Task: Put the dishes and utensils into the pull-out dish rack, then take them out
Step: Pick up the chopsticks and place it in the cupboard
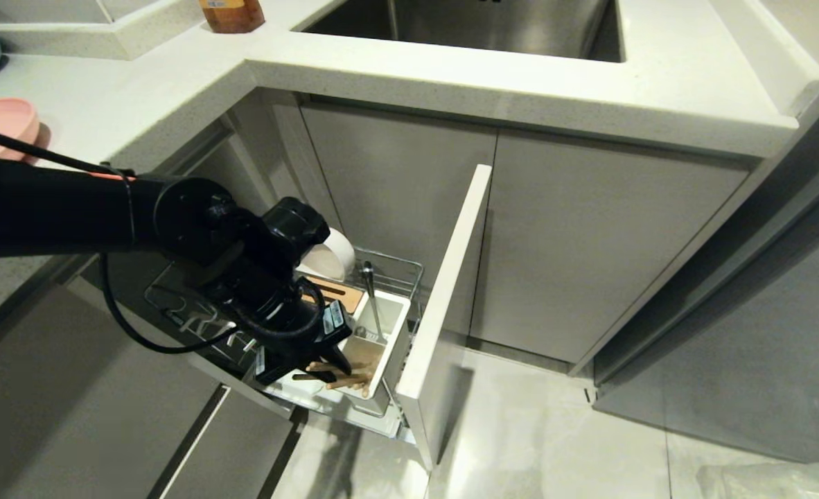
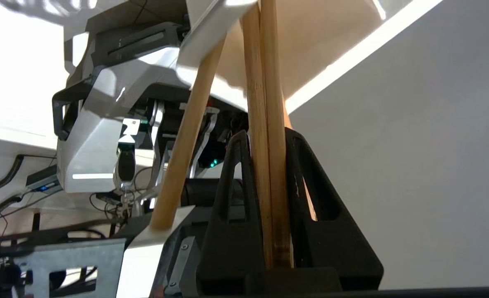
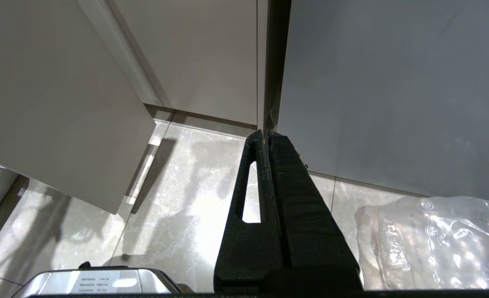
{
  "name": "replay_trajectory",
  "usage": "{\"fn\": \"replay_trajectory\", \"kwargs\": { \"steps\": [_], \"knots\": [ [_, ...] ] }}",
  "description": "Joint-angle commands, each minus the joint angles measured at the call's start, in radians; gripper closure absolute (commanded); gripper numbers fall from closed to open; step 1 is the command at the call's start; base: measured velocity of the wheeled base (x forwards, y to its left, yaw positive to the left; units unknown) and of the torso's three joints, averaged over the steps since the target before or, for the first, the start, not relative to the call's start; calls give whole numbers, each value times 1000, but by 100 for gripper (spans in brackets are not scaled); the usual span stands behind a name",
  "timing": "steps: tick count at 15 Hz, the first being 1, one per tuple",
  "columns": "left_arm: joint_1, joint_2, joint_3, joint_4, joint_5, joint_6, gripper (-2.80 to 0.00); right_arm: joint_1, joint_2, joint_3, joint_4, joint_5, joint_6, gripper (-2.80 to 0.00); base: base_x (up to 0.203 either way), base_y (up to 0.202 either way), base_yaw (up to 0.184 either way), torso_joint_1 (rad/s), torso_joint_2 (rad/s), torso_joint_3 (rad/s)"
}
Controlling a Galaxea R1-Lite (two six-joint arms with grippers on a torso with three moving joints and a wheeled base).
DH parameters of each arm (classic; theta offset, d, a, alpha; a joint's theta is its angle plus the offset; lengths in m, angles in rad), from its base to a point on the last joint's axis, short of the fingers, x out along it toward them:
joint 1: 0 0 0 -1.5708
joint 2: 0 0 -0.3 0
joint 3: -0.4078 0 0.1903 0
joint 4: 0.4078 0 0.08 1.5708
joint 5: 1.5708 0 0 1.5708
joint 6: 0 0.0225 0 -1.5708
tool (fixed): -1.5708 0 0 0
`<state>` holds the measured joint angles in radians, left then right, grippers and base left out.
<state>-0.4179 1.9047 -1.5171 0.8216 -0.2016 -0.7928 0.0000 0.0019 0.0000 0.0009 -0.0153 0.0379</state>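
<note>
Wooden chopsticks [image 1: 344, 378] in rack's utensil box [image 1: 382, 346]

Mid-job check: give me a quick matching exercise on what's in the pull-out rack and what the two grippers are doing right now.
Things:
1. chopsticks
2. metal spoon
3. white bowl
4. right gripper

States:
A. standing upright in the white utensil box
B. shut on nothing, hanging above the floor
C. clamped in the left gripper at the utensil box
D. on its side in the pull-out dish rack, behind the wooden block

Pairs: 1-C, 2-A, 3-D, 4-B
</note>
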Motion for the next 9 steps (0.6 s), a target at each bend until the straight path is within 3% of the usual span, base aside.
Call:
{"fn": "replay_trajectory", "kwargs": {
  "steps": [1,9],
  "knots": [
    [2,26,-1,-1,-1,-5,0,1,0,2,0,0,0,0,0,0,0,0,0,0],
    [11,60,-14,-10,-2,-5,0,1,0,3,1,0,0,0,0,0,0,0,0,0]
  ]
}}
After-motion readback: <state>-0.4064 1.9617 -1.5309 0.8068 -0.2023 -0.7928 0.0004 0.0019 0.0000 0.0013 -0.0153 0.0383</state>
